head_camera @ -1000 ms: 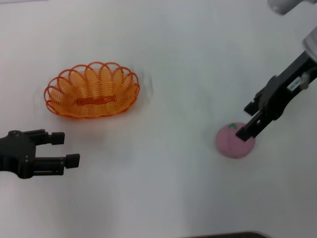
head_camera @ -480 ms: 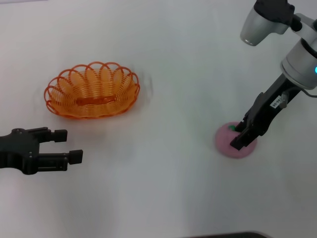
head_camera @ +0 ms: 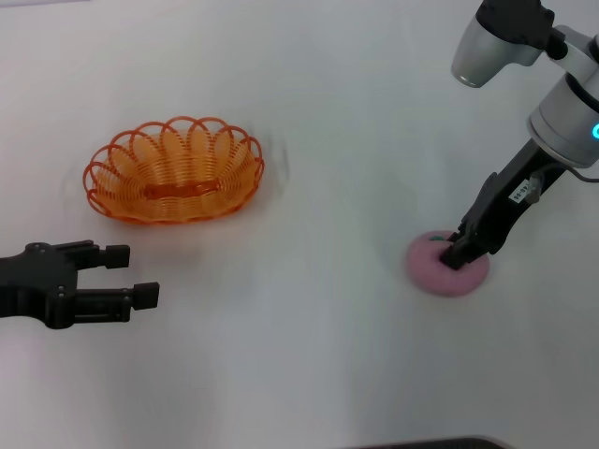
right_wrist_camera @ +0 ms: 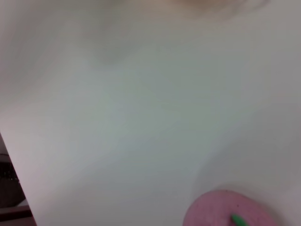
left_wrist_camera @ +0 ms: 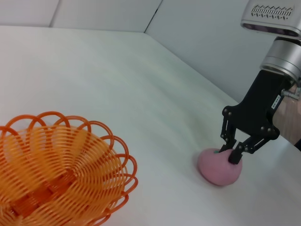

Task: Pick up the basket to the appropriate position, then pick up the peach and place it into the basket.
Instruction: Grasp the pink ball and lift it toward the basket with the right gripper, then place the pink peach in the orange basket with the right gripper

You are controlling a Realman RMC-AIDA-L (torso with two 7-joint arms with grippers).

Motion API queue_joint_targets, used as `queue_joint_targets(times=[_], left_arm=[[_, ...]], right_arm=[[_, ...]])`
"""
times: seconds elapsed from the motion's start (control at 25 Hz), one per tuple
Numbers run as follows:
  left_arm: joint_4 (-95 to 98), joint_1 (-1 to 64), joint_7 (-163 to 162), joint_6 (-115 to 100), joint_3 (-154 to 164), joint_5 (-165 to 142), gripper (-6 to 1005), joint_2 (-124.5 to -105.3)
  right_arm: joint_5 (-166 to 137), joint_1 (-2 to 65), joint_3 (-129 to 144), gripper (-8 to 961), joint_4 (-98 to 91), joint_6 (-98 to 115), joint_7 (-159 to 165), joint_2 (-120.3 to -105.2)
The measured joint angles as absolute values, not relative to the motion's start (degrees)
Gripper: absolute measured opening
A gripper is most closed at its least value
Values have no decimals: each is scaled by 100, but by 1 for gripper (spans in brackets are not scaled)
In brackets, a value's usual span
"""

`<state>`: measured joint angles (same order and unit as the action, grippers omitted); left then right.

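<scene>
The orange wire basket (head_camera: 174, 171) stands upright on the white table at the left and also fills the near corner of the left wrist view (left_wrist_camera: 56, 174). My left gripper (head_camera: 134, 275) is open and empty, just in front of the basket and apart from it. The pink peach (head_camera: 440, 274) lies on the table at the right. My right gripper (head_camera: 458, 254) comes down on its top by the green stem mark, with its fingers (left_wrist_camera: 233, 157) drawn close together, pinching the peach's top (left_wrist_camera: 216, 169). The right wrist view shows only the peach's edge (right_wrist_camera: 221, 212).
The white table (head_camera: 328, 131) lies bare between basket and peach. The right arm's grey wrist housing (head_camera: 496, 37) hangs over the back right. A dark edge shows at the table's front (head_camera: 430, 442).
My right gripper has come down onto the top of the peach and its fingers have drawn together. My left gripper has shifted slightly to the right. The basket has not moved.
</scene>
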<state>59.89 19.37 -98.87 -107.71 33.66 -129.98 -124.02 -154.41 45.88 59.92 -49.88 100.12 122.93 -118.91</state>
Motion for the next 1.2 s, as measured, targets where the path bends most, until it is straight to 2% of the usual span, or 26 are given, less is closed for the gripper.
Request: queue_joint_targets(times=[0.04,0.2,0.4,0.56,0.72,0.8,0.96,1.2], left_arm=[[5989,1939,-9887,-10769,3367,-12998,876,-12402],[5985,1948,-9887,-10764,3367,-12999,875,-12401],[5941,1951,-9887,-10756,3362,-13009,875,-12402],[5933,1935,-9887,-10756,3342,-13031,875,-12402],[5892,1929,-9887,-10757,3334,-13033,875,-12401],[5831,1936,-9888,-10757,3331,-13043,875,-12400],[5781,1950,-9887,-10714,3360,-13051,874,-12396],[5757,1967,-9887,-10655,3382,-13052,874,-12402]], right_arm=[[-15442,4588,5993,200,-4989,10011,12292,-11891],[-15404,4593,5965,174,-5053,10017,12267,-11888],[-15069,4634,5926,132,-5149,10090,12238,-11795],[-14685,4608,5865,73,-5535,10152,12198,-11779],[-13930,4587,5598,71,-5905,10084,12060,-11778],[-13492,4586,5465,70,-5957,9904,11958,-11815],[-12514,4577,5485,81,-5766,9286,11563,-11979],[-10760,4624,6123,98,-4533,8179,10498,-12007]])
